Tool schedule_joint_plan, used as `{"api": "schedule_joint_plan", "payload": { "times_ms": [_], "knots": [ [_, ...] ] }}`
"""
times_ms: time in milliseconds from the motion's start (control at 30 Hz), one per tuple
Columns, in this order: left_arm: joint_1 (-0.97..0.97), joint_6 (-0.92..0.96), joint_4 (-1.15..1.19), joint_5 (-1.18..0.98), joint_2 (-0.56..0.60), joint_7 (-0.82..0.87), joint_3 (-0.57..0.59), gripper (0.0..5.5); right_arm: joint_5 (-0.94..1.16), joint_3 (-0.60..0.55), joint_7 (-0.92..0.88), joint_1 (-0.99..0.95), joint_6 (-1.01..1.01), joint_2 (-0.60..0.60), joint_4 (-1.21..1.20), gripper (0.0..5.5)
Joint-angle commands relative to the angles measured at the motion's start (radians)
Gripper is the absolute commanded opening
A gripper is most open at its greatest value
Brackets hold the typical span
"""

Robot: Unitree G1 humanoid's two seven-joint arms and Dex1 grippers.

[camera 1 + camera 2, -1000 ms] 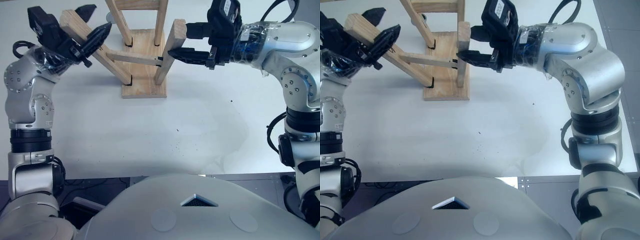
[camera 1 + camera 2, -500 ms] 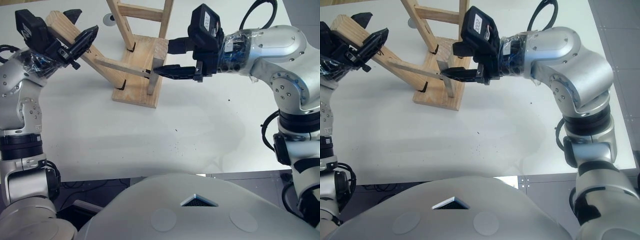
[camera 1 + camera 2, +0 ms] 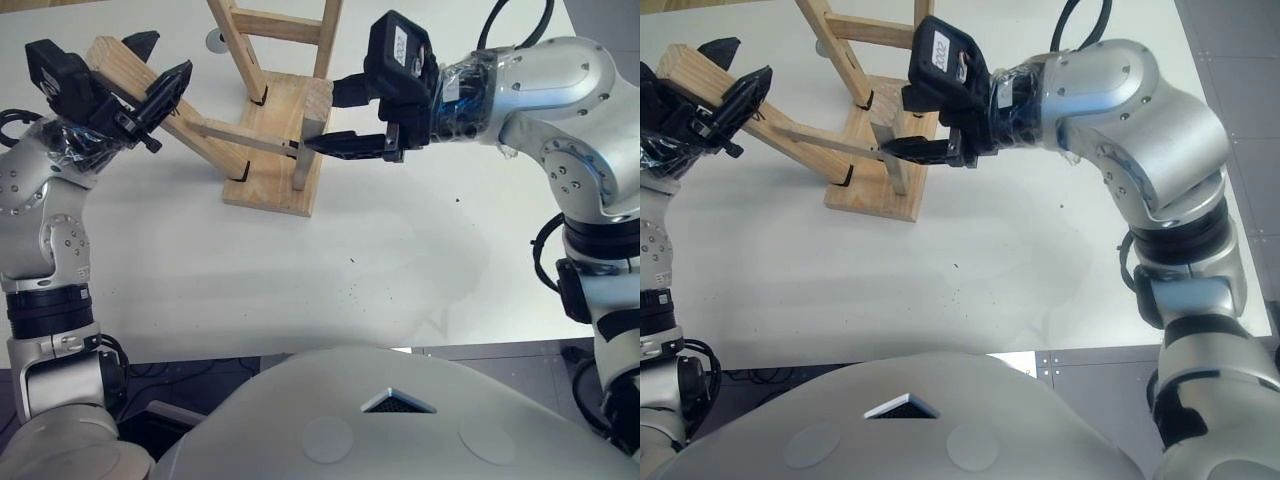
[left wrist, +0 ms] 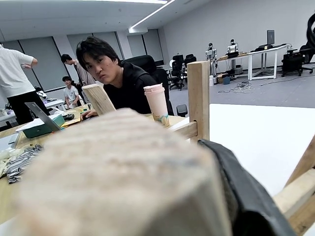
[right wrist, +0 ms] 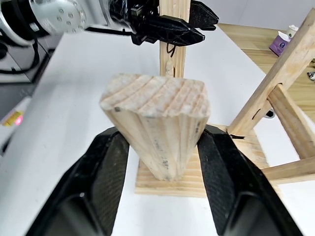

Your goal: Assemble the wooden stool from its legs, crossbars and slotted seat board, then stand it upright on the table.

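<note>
The slotted seat board [image 3: 272, 178] lies flat on the white table with its legs pointing up. Two far legs joined by a crossbar [image 3: 287, 24] stand in its slots. My left gripper [image 3: 160, 62] is shut on the upper end of a slanted near leg [image 3: 205, 130]. My right gripper [image 3: 320, 120] is shut on the top of the other near leg [image 3: 308, 150]. A thin crossbar [image 3: 245, 138] links these two legs. The right wrist view shows that leg's end grain [image 5: 157, 118] between black fingers [image 5: 106, 167], with the left gripper [image 5: 170, 27] beyond.
The table [image 3: 300, 270] stretches bare towards me, with dark specks [image 3: 350, 290] on it. A small grey disc [image 3: 217, 38] sits behind the stool. In the left wrist view a paper cup [image 4: 157, 103] stands past the legs, with people and desks in the room behind.
Over the last second both arms carried the held legs leftward, and the seat board slid left and turned slightly. Since half a second ago almost nothing has moved.
</note>
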Motion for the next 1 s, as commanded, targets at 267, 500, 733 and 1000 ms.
{"api": "schedule_joint_plan", "payload": {
  "times_ms": [267,500,733,1000],
  "knots": [
    [0.086,0.057,0.015,0.137,-0.025,0.089,-0.087,2.07,-0.072,-0.024,-0.013,-0.046,-0.062,0.012,0.172,2.53],
    [0.042,0.084,0.061,0.165,-0.053,0.167,-0.116,2.06,0.062,-0.145,0.061,-0.054,0.027,-0.001,0.093,3.36],
    [0.017,0.099,0.075,0.167,-0.069,0.182,-0.132,1.99,0.203,-0.472,-0.167,-0.449,0.093,0.125,0.306,3.06],
    [-0.017,0.321,-0.028,0.130,-0.107,0.328,-0.143,1.75,0.032,-0.362,-0.800,-0.204,0.206,0.611,0.187,1.73]
  ]
}}
